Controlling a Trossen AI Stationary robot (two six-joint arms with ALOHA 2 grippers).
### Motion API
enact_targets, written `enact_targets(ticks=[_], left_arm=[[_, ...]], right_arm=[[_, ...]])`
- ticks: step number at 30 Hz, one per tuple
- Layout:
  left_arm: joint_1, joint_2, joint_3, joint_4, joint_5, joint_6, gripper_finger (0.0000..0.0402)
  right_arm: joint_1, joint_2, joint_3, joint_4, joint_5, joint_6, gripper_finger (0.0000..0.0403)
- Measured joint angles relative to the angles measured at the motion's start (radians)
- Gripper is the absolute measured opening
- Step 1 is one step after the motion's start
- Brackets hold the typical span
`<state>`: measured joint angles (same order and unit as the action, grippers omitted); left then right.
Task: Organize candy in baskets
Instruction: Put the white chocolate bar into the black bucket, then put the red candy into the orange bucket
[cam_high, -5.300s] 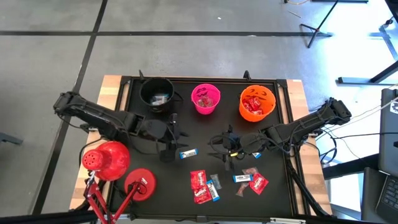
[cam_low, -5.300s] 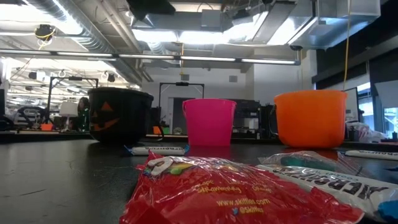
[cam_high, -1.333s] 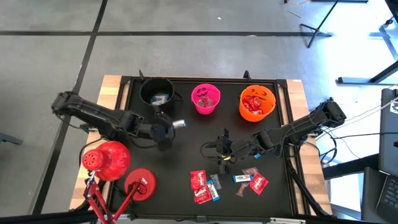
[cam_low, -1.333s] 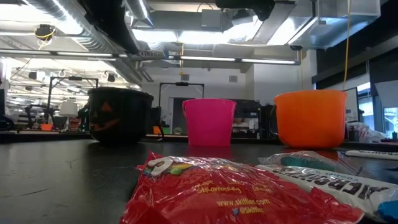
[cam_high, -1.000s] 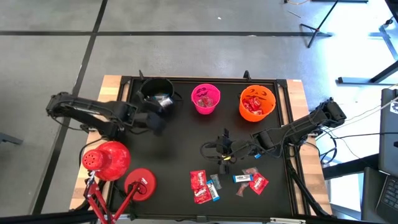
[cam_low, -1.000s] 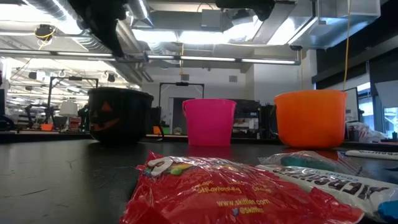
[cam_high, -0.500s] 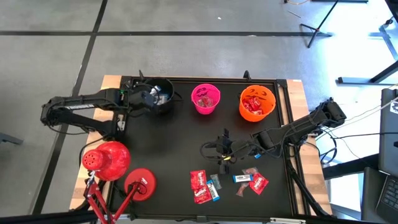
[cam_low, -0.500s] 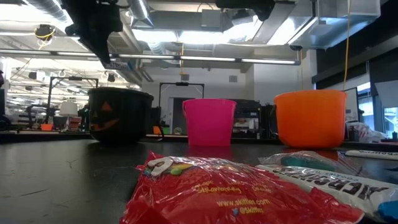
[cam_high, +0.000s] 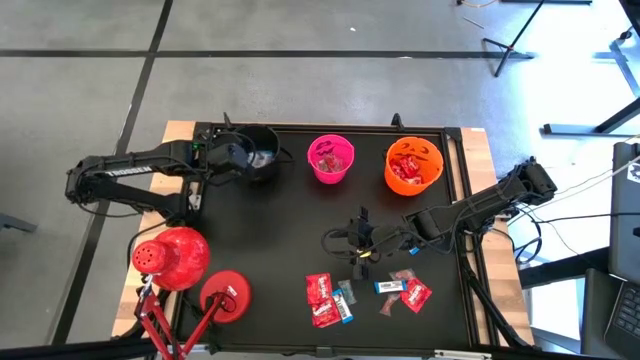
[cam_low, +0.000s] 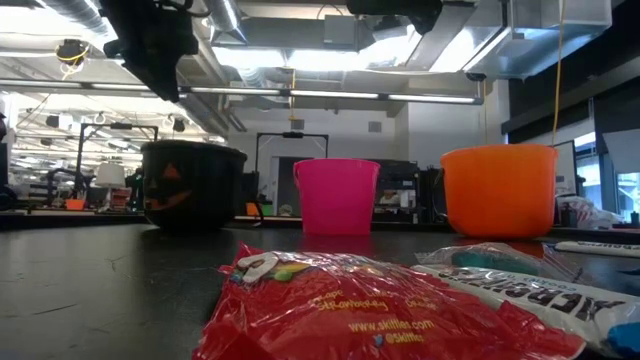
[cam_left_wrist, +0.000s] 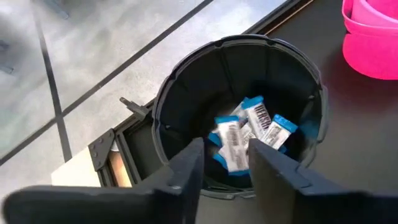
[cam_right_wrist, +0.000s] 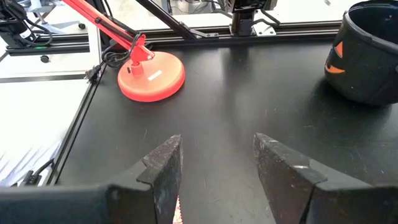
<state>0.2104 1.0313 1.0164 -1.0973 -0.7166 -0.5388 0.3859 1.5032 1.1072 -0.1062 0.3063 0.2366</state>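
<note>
On the black table (cam_high: 270, 270) all three buckets hold candy, yet a cluster of candy (cam_high: 365, 294) lies loose near the front; left tool (cam_left_wrist: 225, 163) hangs parted, empty, over the black bucket (cam_high: 252, 151), right tool (cam_right_wrist: 216, 163) open mid-table.

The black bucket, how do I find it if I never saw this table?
Look along the far edge of the black table, where three little buckets stand in a row. The black bucket is the left-end one, beside the pink bucket. Only it is cauldron-shaped, with an orange pumpkin face and blue-and-white candy inside.
</note>
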Motion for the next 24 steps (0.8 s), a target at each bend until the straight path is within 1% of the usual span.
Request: enact_targets(ticks=[3, 5, 7, 11, 13, 15, 19, 24], left_arm=[[0.0, 0.0, 0.0, -0.001, 0.001, 0.026, 0.0143], [-0.004, 0.0, 0.0, 0.009, 0.018, 0.081, 0.0154], [-0.017, 0.0, 0.0, 0.03, 0.081, 0.141, 0.0158], [-0.063, 0.0, 0.0, 0.1, 0.256, 0.229, 0.0159], [-0.101, 0.0, 0.0, 0.141, 0.329, 0.242, 0.0156], [-0.15, 0.0, 0.0, 0.186, 0.381, 0.24, 0.0152], [-0.275, 0.002, 0.0, 0.261, 0.41, 0.227, 0.0147], [-0.418, 0.009, 0.0, 0.345, 0.382, 0.186, 0.0147]], right_arm=[[0.0, 0.0, 0.0, 0.0, 0.0, 0.0, 0.0193], [0.0, 0.0, 0.0, 0.0, 0.0, 0.0, 0.0193], [0.0, 0.0, 0.0, -0.001, 0.0, 0.0, 0.0193], [0.0, 0.0, 0.0, -0.001, 0.0, -0.002, 0.0193], [0.0, 0.0, 0.0, -0.001, 0.0, -0.003, 0.0193], [0.0, 0.0, 0.0, -0.001, 0.0, -0.003, 0.0193], [0.0, 0.0, 0.0, -0.002, -0.019, -0.002, 0.0193], [0.001, 0.017, 0.0, -0.007, -0.077, 0.043, 0.0193]])
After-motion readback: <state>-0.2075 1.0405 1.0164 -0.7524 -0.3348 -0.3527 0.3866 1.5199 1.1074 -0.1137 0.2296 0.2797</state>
